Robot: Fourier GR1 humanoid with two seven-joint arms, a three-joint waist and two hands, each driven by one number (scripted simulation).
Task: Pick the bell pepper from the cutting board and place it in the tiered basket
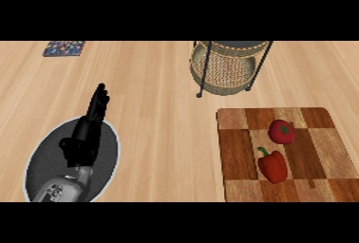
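Observation:
A red bell pepper [273, 166] with a green stem lies on the checkered wooden cutting board [242, 147] at the lower right. A red tomato [281, 132] sits just beyond it on the same board. The wicker tiered basket [226, 69] in its black wire frame stands at the top, behind the board. My left hand [89, 122] is far to the left, fingers straight and pointing away, holding nothing. My right hand does not show.
Under my left forearm lies a dark grey round plate [42, 163] with a pale rim. At the far top left a small patterned mat [64, 48] rests on the wooden counter [161, 128].

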